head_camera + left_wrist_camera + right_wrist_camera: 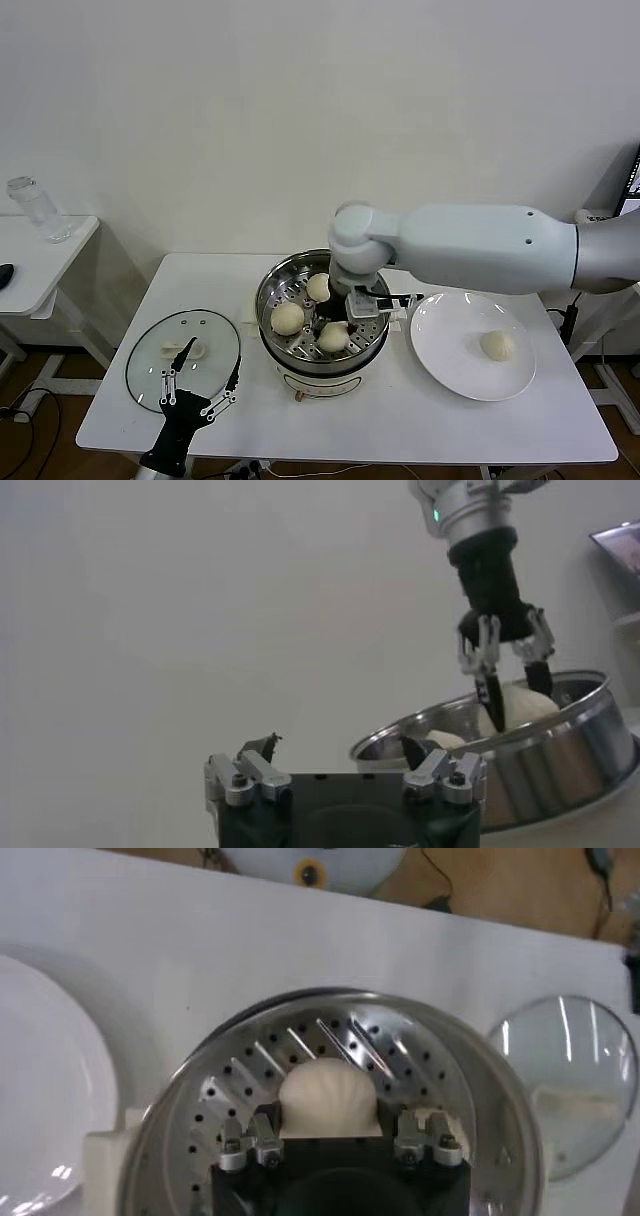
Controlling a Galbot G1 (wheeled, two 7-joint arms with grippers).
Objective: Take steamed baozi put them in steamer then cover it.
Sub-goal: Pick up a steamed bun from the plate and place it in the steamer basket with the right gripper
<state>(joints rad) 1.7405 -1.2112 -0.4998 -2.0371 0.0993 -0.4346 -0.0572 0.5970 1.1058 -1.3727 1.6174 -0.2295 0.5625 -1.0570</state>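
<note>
While the right arm works over the pot, the left gripper (205, 385) waits at the bench's front left corner, its fingers spread fully wide and holding nothing, poised well above the level of the cover (183, 357). That cover, a clear glass lid with a cream handle at its centre, lies flat on the white bench (400, 420) near its left edge.

At the bench's middle stands the steamer (322, 318), a shiny steel pot with a perforated tray on a white base. Three steamed baozi (288, 318) are inside it: one toward the back, one on the left, one toward the front. The right gripper (345, 318) reaches down into the pot from above, its fingers drawn in close around the front bun, touching both its sides; the right wrist view shows the bun held between them, still being lowered to the tray.

Toward the right edge rests a white plate (450, 365), carrying the fourth bun on its right part.

The buns look soft, light and smooth, so they probably dent under a hard pinch; a gentle hold across the widest part seems best. The glass cover is likely heavier, rigid and breakable, and its centre handle is the sensible place to take hold.
</note>
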